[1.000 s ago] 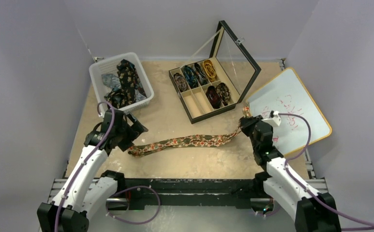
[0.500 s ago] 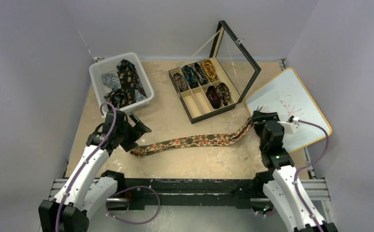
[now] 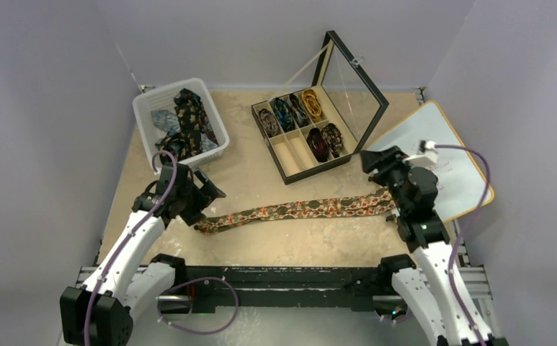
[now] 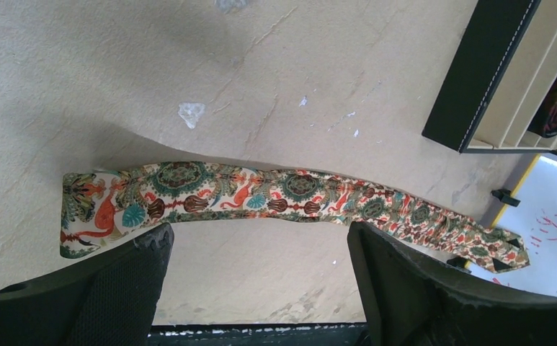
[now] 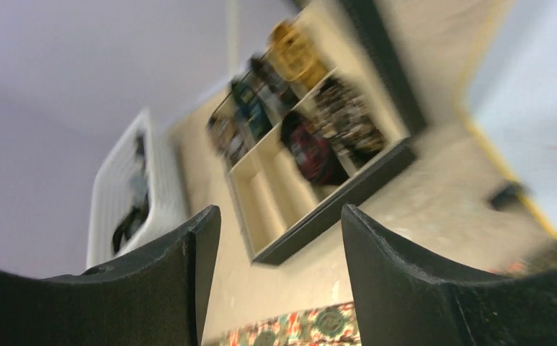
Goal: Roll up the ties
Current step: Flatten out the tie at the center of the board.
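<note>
- White basket (image 3: pixel 145 119) sat at the far left of the surface (image 3: pixel 246 173), with unrolled ties (image 3: pixel 187 115) heaped inside.
- Left end effector (image 3: pixel 205 191) was released, fingers spread wide with nothing between them. It hovered just beside the wide end of the flat tie; the left wrist view showed that end (image 4: pixel 88 213) just past the fingertips, with no contact.
- Orange paisley tie (image 3: pixel 297 209) lay flat and nearly straight across the near middle of the surface. Its wide end was at left and its narrow end ran right to the whiteboard edge.
- Step, as I read it: layout was done and the roll hadn't started. No fold or coil showed at either end.
- Open-lidded compartment box (image 3: pixel 284 171) was behind the tie and apart from it. Coiled ties (image 3: pixel 311 104) filled the back row and two front cells; the two front-left cells looked empty.
- Right end effector (image 3: pixel 376 160) was released and empty, lifted above the narrow end and aimed toward the box. The right wrist view was blurred, but the gap between its fingers was plain and the tie showed only at the bottom edge (image 5: pixel 297 328).
- Whiteboard (image 3: pixel 434 144) lay at the far right, with the tie's tip touching or overlapping its edge.
- Next move, my call: drop one end effector onto a tie end, pinch it, fold it over to seed the coil, and keep the strip straight. The thin fabric will likely need a low, flat approach.
</note>
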You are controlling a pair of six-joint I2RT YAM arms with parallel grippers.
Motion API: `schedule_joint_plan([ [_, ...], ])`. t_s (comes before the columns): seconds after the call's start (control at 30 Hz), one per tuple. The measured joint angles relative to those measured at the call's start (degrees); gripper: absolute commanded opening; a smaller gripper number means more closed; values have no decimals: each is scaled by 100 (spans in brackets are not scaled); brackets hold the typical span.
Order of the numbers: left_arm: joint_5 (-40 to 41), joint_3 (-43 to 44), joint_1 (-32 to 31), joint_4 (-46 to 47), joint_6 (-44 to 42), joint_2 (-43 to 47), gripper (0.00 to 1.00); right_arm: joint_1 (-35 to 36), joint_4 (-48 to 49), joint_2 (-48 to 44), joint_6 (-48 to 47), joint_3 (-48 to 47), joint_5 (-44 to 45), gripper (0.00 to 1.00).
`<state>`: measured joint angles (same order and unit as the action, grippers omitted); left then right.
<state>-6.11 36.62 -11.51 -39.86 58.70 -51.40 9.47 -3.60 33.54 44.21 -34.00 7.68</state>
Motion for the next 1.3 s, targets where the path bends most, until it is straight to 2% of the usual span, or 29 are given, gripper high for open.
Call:
schedule_joint_plan([
  [0.1,17,0,-2,-2,0,-46,89,9,728,610,-356,177,-1244,77],
  [0.2,44,0,0,-7,0,-57,89,175,1224,1364,-538,538,-2247,79],
  [0.27,76,0,-2,-9,0,-57,89,476,1255,1749,-640,691,-2522,78],
  [0.4,216,0,0,-33,2,-83,89,1751,1486,2280,-957,649,-2579,74],
  [0.57,450,0,0,-170,26,-249,90,3510,2059,3224,-1537,247,-2015,72],
  [0.6,540,0,0,-225,37,-269,90,3926,2352,3475,-1818,184,-1878,73],
  [0.73,804,0,0,-420,105,-232,91,4710,3215,4323,-2922,50,-1869,75],
  [0.87,1058,2,0,-726,341,-7,91,4911,3742,5412,-4218,-398,-2085,77],
  [1.03,1231,4,2,-1051,671,372,91,4924,3792,6601,-5386,-1373,-2549,80],
  [1.3,1425,87,13,-1432,844,708,91,4929,3622,7757,-6258,-2356,-3322,80],
])
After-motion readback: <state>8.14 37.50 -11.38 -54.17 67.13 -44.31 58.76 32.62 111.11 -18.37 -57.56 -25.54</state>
